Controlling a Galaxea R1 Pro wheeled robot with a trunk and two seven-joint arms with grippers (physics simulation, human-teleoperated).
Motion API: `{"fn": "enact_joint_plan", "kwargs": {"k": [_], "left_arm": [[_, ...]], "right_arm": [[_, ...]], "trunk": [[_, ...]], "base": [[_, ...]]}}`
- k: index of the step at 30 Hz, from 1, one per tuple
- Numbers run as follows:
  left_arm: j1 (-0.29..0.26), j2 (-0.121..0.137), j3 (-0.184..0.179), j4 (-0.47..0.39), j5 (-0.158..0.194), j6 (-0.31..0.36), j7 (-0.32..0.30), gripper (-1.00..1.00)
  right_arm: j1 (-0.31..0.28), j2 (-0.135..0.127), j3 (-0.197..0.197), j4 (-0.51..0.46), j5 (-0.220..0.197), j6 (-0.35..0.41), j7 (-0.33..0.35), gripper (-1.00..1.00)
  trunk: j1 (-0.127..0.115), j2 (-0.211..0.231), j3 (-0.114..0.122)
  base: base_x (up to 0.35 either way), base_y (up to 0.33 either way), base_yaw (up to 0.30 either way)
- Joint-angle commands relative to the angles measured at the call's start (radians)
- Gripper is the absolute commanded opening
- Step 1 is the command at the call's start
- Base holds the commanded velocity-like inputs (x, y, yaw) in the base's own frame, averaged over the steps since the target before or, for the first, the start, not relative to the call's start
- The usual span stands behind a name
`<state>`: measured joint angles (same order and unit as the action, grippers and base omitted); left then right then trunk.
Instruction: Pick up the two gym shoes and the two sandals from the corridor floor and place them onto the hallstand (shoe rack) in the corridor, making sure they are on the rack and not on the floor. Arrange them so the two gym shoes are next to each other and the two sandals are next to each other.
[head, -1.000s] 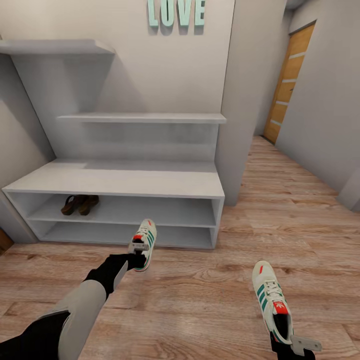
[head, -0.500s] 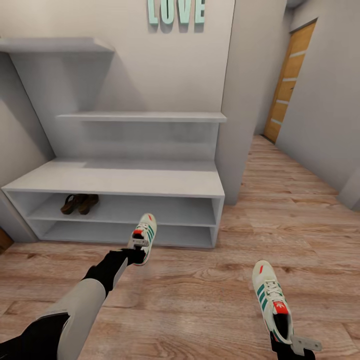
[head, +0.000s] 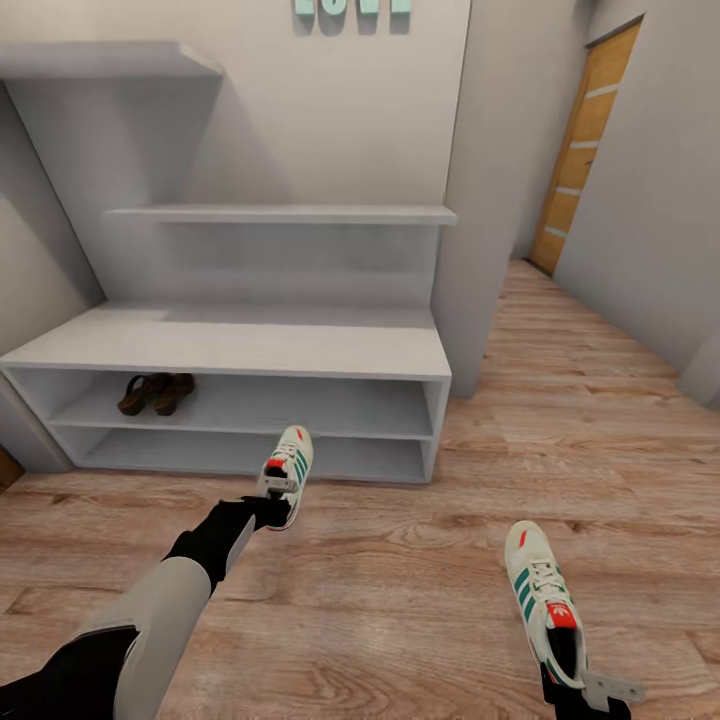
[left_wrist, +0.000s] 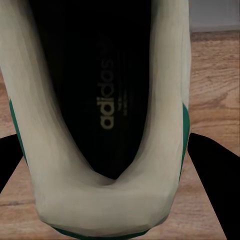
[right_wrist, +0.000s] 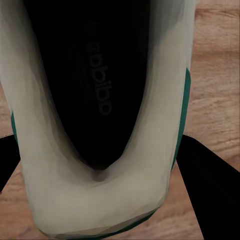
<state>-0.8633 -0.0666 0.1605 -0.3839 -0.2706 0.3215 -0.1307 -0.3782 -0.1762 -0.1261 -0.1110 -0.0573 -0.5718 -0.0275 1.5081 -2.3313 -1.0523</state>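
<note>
- The hallstand is the largest thing ahead: a low, wide white unit with a flat top, two open tiers beneath and white wall shelves above. It stands on the wood-plank corridor floor.
- Both sandals already lie side by side at the left end of the upper tier, off the floor. That half of the task looks done.
- The left gripper holds one gym shoe by its heel, toe pointing at the rack and just short of the lower tier's front edge. The left wrist view looks down into that shoe's dark insole, with a finger on each side of the heel.
- The right gripper is clamped on the second gym shoe by the heel collar, low and well back from the rack. The right wrist view shows its opening between the fingers.
- To do this step well, I judge the robot should close in on the rack and slide the left shoe toe-first onto a tier, clearing the shelf lip. It should rest fully inside before the grip is released.
- The second shoe should then land just beside the first, leaving the sandals undisturbed.
</note>
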Motion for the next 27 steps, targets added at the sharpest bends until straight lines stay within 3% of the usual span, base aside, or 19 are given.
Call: {"fn": "enact_joint_plan", "kwargs": {"k": [1, 7, 27], "left_arm": [[0.0, -0.001, 0.008, -0.003, -0.01, 0.005, -0.008, -1.0], [-0.001, -0.001, 0.008, -0.003, -0.01, 0.005, -0.008, -1.0], [0.006, 0.004, 0.01, -0.001, -0.012, -0.013, -0.007, -1.0]], "right_arm": [[-0.001, 0.0, 0.0, 0.001, -0.006, -0.003, 0.001, -1.0], [-0.001, -0.003, 0.0, 0.001, -0.005, -0.003, 0.001, -1.0], [-0.001, -0.003, 0.002, 0.001, -0.004, -0.003, 0.003, -1.0]], "trunk": [[0.004, -0.008, -0.005], [0.027, -0.05, -0.027], [0.027, -0.05, -0.027]], "base": [[0.0, 0.0, 0.0], [0.0, 0.0, 0.0], [0.03, -0.002, 0.0]]}}
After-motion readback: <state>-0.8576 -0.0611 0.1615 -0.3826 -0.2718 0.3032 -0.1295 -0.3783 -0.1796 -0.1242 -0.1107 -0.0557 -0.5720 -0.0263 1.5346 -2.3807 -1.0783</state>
